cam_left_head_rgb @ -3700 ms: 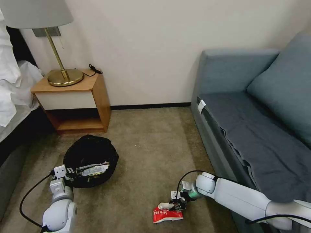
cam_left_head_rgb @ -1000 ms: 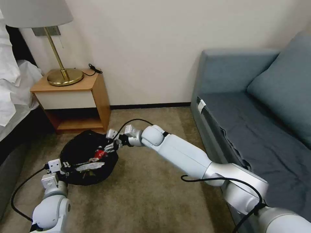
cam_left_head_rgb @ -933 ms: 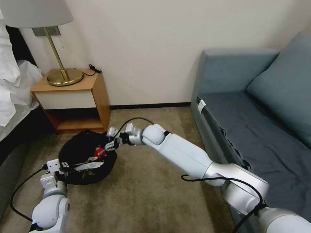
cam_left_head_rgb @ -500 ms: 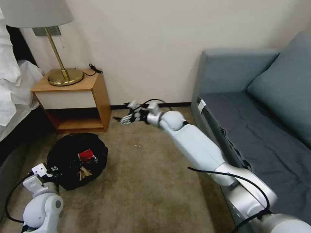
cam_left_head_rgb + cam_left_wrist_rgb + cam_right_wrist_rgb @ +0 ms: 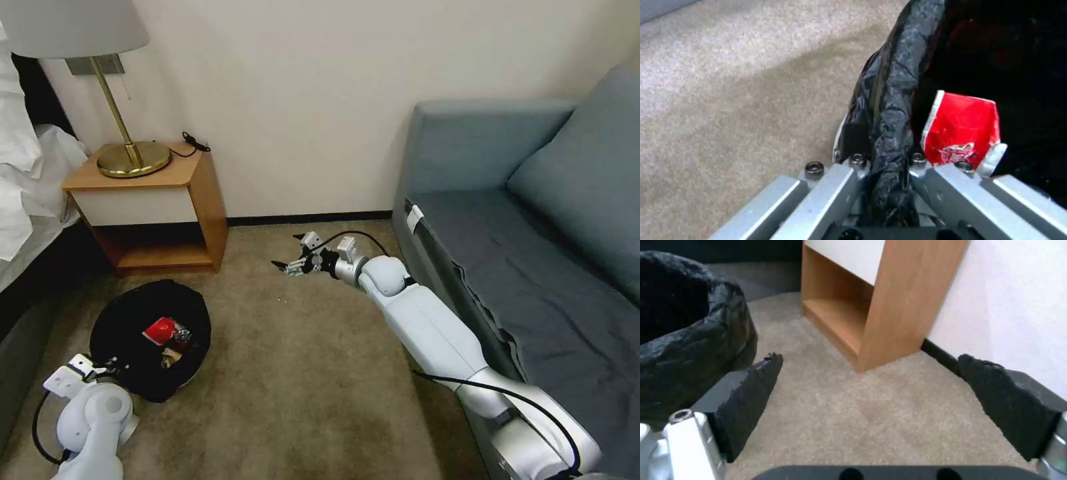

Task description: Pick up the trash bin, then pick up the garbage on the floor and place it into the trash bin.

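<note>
Glossy black plastic lines the trash bin point(image 5: 150, 350), which sits low over the carpet in front of the nightstand point(image 5: 150, 207), held by the left tool point(image 5: 882, 173). In the left wrist view that tool is pressed together on the bin's rim, the crinkled bag bunched between its fingers and a sliver of white wall showing outside. The bin looks light and fairly stiff, but the liner is thin and slick, so a pinch on rim and bag together, as here, is probably the safest hold; bag alone would likely slip or tear.

Inside lies the red-white packet point(image 5: 160, 329), close to the gripped rim, with a tan paper scrap point(image 5: 168, 358) beside it. Both look nearly weightless and floppy, best taken by an edge or a crumpled fold.

The right tool point(image 5: 288, 267) hangs above bare carpet, well apart from the bin and nearer the wall, its fingers spread and nothing between them; its own camera shows the bag's bulge off to one side and the nightstand ahead. No litter is visible on the carpet, so the collecting seems close to finished
</note>
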